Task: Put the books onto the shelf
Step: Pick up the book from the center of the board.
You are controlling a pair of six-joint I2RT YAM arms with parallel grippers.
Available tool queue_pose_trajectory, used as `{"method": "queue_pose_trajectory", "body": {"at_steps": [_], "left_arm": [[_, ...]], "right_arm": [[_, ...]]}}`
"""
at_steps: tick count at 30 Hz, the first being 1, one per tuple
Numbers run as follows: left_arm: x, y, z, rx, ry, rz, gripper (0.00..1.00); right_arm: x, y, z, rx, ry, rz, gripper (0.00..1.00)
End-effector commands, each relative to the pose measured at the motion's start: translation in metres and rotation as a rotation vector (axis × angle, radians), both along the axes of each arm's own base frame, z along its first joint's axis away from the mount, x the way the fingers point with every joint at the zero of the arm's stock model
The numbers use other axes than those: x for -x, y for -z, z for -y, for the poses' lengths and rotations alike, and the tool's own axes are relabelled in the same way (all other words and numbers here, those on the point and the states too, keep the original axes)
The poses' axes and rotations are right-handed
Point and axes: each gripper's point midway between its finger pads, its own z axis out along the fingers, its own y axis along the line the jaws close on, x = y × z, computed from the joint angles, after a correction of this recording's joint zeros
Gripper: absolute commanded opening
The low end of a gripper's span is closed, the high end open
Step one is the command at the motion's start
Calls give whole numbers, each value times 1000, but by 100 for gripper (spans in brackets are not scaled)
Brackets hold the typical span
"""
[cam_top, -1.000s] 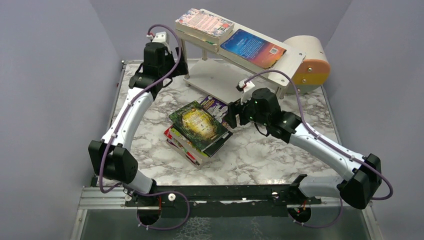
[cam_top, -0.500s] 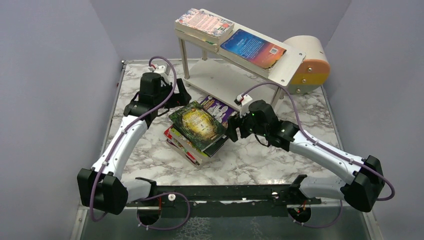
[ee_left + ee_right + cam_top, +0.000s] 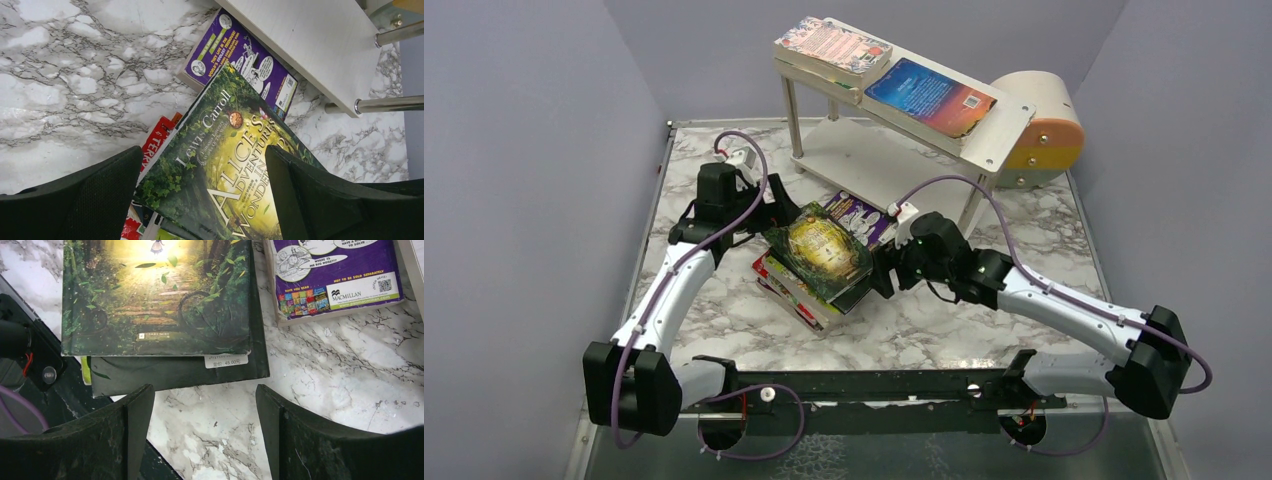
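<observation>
Several books lie stacked [image 3: 809, 285] mid-table, a green one [image 3: 817, 248] on top. A purple book [image 3: 861, 215] lies behind the stack, at the edge of the shelf's lower board [image 3: 864, 165]. A pink-patterned book [image 3: 832, 42] and a blue book [image 3: 929, 95] rest on the shelf's top board. My left gripper [image 3: 777, 213] hovers open over the green book's [image 3: 220, 165] far left corner, a red book [image 3: 157, 140] showing below. My right gripper [image 3: 882, 273] is open and empty over bare marble, just off the stack's right edge [image 3: 180, 372].
A round beige-and-orange box [image 3: 1039, 125] stands behind the shelf's right end. The shelf's metal legs [image 3: 390, 104] stand close to the purple book [image 3: 240, 62]. Grey walls close in the marble table [image 3: 944, 320] on three sides.
My left arm has come down from beside the shelf to the stack's far left corner, its jaws opening a little wider. My right gripper has come lower and nearer the table's front edge, beside the stack.
</observation>
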Motion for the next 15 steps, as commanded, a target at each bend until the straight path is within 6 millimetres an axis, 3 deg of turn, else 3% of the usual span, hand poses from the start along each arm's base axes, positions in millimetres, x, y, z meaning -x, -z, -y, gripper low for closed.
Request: {"method": "queue_pose_trajectory", "body": {"at_steps": [1,9,15], "left_arm": [[-4,-2,-3,39,8,32,87],[-3,16,-19,93,-38,5,87],[0,23,-21,155,-33,8,87]], "right_arm": [[-5,5,-4,3,14,4,73],[-10,12,-9,19,14,8,73],[-14,15,-12,27,11,10,73]]}}
